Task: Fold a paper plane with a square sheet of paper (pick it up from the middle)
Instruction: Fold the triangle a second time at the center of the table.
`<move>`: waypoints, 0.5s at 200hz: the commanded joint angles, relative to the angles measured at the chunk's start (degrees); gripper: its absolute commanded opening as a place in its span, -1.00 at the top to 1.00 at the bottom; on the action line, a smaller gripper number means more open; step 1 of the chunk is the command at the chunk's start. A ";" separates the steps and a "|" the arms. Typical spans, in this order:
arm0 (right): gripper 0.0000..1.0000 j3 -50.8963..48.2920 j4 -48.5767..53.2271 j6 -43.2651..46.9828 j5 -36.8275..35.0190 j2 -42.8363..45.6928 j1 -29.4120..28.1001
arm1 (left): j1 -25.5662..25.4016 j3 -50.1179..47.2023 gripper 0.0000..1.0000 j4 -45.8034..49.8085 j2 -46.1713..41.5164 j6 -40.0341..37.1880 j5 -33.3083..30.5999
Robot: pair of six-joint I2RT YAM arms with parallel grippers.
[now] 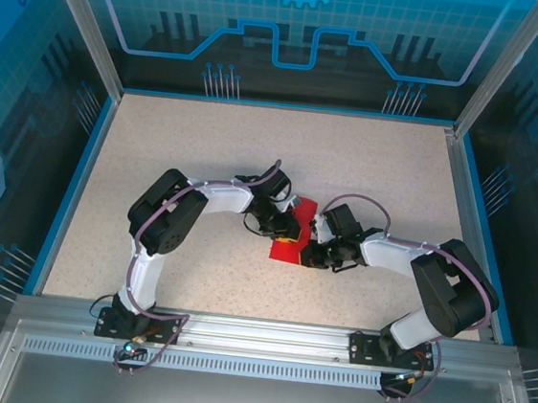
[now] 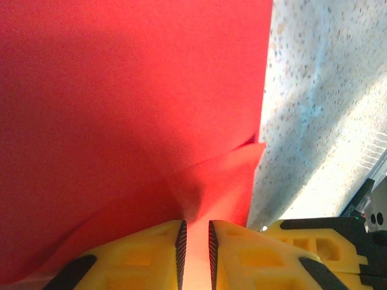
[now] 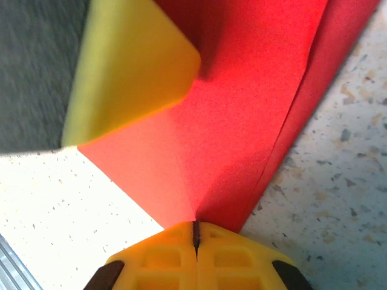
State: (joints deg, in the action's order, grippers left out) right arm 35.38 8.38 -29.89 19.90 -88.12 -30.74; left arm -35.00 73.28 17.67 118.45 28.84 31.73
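Square sheet of paper, partly folded, on table, long axis running away from me. My left end effector moves over sheet's left side; right end effector pinches sheet's right corner.

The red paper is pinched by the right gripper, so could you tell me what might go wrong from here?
1. Tearing: the right gripper clamps the paper while the left gripper moves over it, so dragging it could rip it.
2. Bad crease: the paper bulges up at the left gripper, so pressing now may set a crooked fold.
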 commanded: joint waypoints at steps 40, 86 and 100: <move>0.91 -0.91 7.61 1.41 -3.90 -2.12 -1.18 | 3.50 4.17 0.59 4.99 3.02 -4.74 -5.80; 0.91 -0.88 7.70 1.55 -3.82 -2.06 -1.34 | 6.23 5.77 0.59 5.90 3.78 -6.15 -9.57; 0.91 -0.83 7.78 1.59 -3.81 -2.06 -1.32 | 6.70 6.73 0.59 6.64 3.78 -6.96 -10.18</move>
State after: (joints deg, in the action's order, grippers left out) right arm 35.73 8.99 -29.47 19.68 -88.23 -30.87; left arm -30.81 78.04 21.63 120.40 24.86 28.08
